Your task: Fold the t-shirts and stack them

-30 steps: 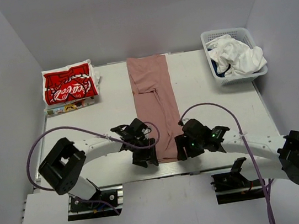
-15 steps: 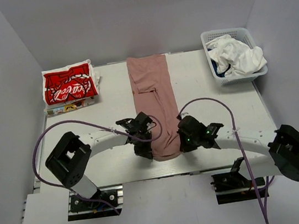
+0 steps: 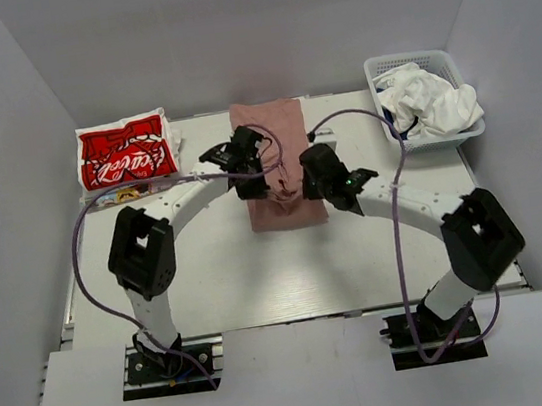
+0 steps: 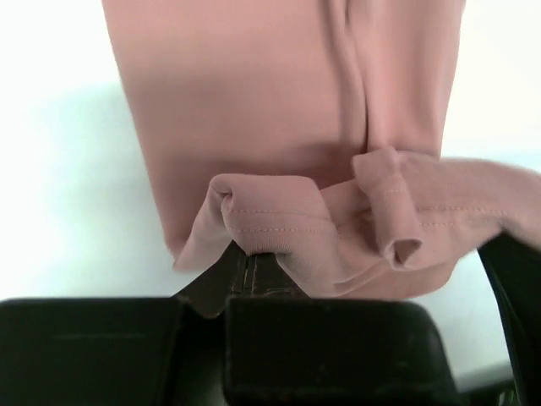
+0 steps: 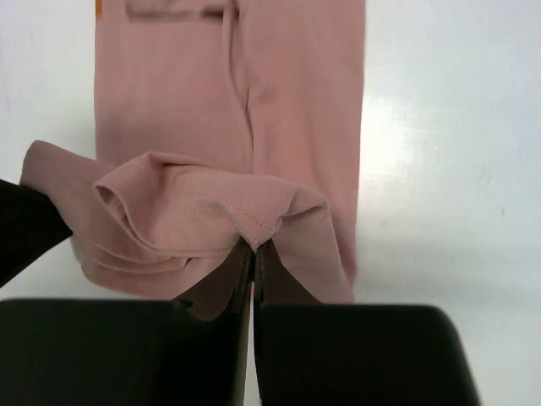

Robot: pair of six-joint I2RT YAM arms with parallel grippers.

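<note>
A dusty pink t-shirt (image 3: 273, 127), folded into a long strip, lies at the table's back centre with its near end lifted and doubled over the rest. My left gripper (image 3: 254, 185) is shut on the left corner of that hem (image 4: 262, 222). My right gripper (image 3: 309, 183) is shut on the right corner (image 5: 254, 222). Between them the hem sags in loose folds above the flat cloth (image 5: 296, 101). A folded red t-shirt (image 3: 126, 155) with white script lies at the back left. White cloth (image 3: 428, 100) with a little navy under it fills the basket.
The white mesh basket (image 3: 396, 141) stands at the back right corner. Under the red t-shirt lies a white layer with coloured print (image 3: 128, 192). Bare table (image 3: 261, 275) stretches from the pink t-shirt to the near edge.
Both grippers shut on the pink t-shirt's near hem and carried it from the near edge towards the back. The strip now lies doubled and about two thirds as long.
</note>
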